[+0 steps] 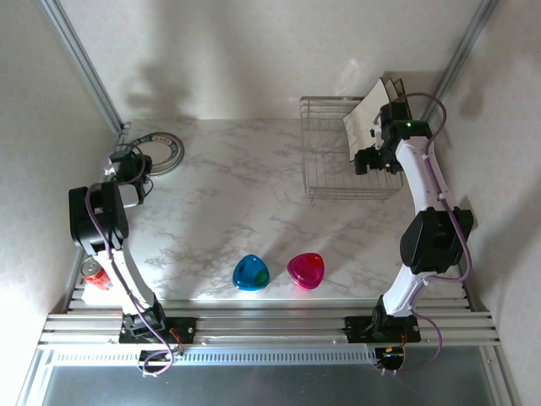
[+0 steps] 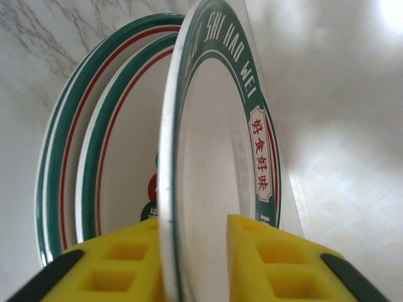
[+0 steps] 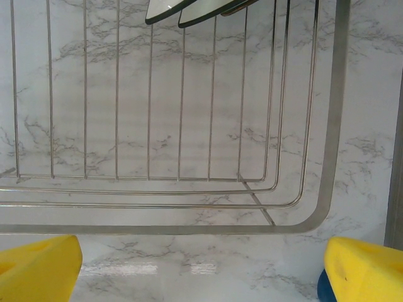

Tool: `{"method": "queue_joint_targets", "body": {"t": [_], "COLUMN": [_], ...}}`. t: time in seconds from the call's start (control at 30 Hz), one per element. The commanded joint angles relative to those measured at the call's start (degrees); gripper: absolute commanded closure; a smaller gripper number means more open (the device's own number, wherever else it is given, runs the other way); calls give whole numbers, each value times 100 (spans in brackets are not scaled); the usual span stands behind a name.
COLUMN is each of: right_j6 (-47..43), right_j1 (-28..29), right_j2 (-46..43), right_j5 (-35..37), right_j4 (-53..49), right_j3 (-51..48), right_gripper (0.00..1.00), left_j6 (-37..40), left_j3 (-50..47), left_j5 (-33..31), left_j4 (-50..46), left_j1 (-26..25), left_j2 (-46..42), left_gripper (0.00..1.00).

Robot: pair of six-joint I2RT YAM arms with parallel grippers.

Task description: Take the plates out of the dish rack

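1. The dish rack stands at the far right of the marble table, close to the back and right walls. It is a basket of thin silver wires with a rounded rim, and most of its floor is bare.
2. The table is white stone with grey veins and is walled on three sides. A wide stretch lies open between the rack and the far left corner.
3. The square plates, cream-faced, lean on edge at the rack's far right end.
4. The round plates sit at the table's far left, near the wall. The left wrist view shows them glossy white with green and red rim lines.
5. A blue dish and a pink dish, translucent rounded triangles, lie side by side but apart near the front edge.
6. The right gripper hangs over a rounded corner of the rack, its yellow fingers spread wide with nothing between them.
7. The left gripper has the rim of the front plate edge-on between its yellow ribbed pads. Whether they pinch it or merely flank it cannot be told.
8. That plate's green band reads "SHI HAO WEI", and a white label on it carries red Chinese characters.
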Motion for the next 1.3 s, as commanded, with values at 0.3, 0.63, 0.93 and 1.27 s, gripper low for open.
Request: {"method": "queue_joint_targets", "body": {"t": [0.3,0.63,0.93,1.27], "right_j6": [-78,-83,-83,-83], "right_j1": [36,40,37,40], "right_j2": [-10,-11,-36,-81], "right_j5": [-58,-118,-132,-143], "right_j4": [8,95,96,71], "right_j3": [28,-12,-3,-3], "right_gripper": [1,1,1,1], "left_j6": [904,2029,2696,3391], "left_j3": [227,431,609,1008], "left_j5": [-70,-518,-930,-1433], "left_j4": [-865,-1954,-2572,-3232], "left_j1": [36,-1,-75,-283], "left_j2": [-270,-494,-620,-553], "left_gripper": [52,42,40,37]}}
